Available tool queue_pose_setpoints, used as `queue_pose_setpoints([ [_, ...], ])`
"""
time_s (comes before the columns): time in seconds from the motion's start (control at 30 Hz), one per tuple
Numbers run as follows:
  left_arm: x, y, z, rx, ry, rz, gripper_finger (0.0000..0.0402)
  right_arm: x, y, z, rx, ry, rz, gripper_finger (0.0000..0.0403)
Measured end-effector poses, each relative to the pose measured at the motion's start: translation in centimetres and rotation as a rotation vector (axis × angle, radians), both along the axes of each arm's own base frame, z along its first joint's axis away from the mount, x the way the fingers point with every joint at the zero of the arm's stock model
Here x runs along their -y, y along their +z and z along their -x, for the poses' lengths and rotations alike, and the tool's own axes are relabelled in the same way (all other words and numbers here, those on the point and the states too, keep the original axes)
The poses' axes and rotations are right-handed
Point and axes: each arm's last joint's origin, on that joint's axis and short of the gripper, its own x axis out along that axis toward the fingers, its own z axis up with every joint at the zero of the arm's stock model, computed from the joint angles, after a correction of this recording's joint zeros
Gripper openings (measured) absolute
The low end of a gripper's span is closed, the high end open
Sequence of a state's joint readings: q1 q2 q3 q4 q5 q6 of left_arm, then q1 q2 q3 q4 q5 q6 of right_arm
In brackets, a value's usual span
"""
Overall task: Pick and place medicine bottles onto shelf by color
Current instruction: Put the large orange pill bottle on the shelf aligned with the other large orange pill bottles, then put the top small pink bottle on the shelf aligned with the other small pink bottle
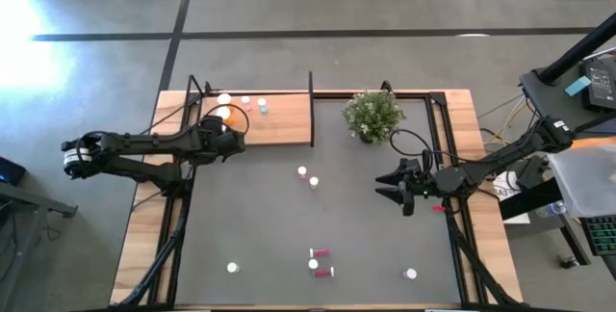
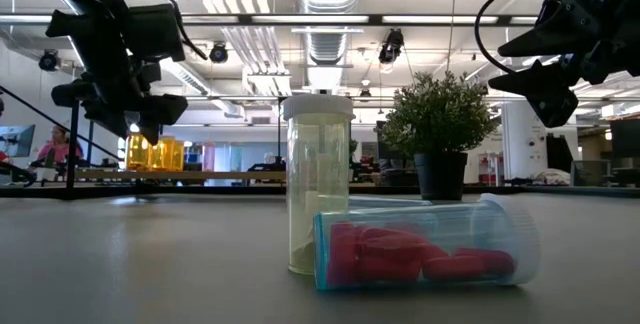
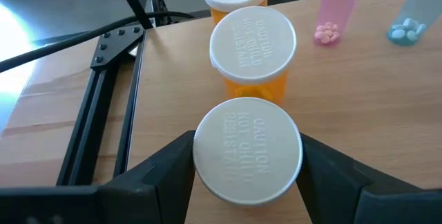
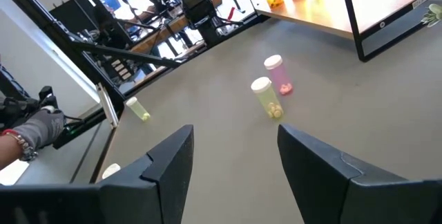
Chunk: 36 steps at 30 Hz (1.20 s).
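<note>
Progress: partly done, by my judgement. The shelf (image 1: 279,119) carries several medicine bottles; more remain out on the dark surface (image 1: 250,216).

Placed: on the shelf stand two orange bottles (image 3: 253,51) in a line, with a pink bottle (image 3: 336,10) and a pale blue bottle (image 3: 414,13) further along the board.

In hand: the left hand (image 3: 246,162) is clenched around a third orange bottle (image 3: 247,151), one finger on each side of its white cap, at the shelf end next to the other orange ones. Whether it already rests on the board I cannot tell.

Left to do: a yellow bottle (image 4: 266,98) and a pink one (image 4: 278,75) stand mid-surface, just beside each other; about half a dozen others sit or lie near the front edge, among them a yellowish upright bottle (image 2: 318,184) and a toppled red-filled bottle (image 2: 425,246).

Right hand: the right hand (image 4: 231,162) hovers above the surface near the potted plant (image 1: 372,115), fingers spread, grasping nothing.

Materials: bottles are translucent plastic cylinders with round white caps; the orange caps bear raised lettering. Pills show through the walls.

Shelf: flat, light wood grain, with a thin dark upright edge at one end.

Surface: matt dark grey mat, smooth, framed by pale wood.
</note>
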<state>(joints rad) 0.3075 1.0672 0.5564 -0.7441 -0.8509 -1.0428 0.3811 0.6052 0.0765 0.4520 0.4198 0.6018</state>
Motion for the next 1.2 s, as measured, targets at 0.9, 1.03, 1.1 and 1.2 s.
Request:
queue_pose_setpoints([
  [0.9, -0.1, 3.5, -0.3, 0.083, -0.064, -0.051, 0.0245, 0.0, 0.0, 0.0, -0.001, 0.0, 0.0, 0.0201],
  [1.03, -0.2, 5.1, -0.7, 0.043, -0.132, -0.076, 0.0245, 0.0, 0.0, 0.0, -0.002, 0.0, 0.001, 0.0201],
  [1.1, -0.3, 5.9, -0.9, 0.019, -0.166, -0.087, 0.0245, 0.0, 0.0, 0.0, -0.003, 0.0, 0.001, 0.0201],
  [1.2, -0.4, 7.3, -1.3, 0.005, -0.207, -0.11, 0.0245, 0.0, 0.0, 0.0, -0.005, -0.001, 0.002, 0.0201],
])
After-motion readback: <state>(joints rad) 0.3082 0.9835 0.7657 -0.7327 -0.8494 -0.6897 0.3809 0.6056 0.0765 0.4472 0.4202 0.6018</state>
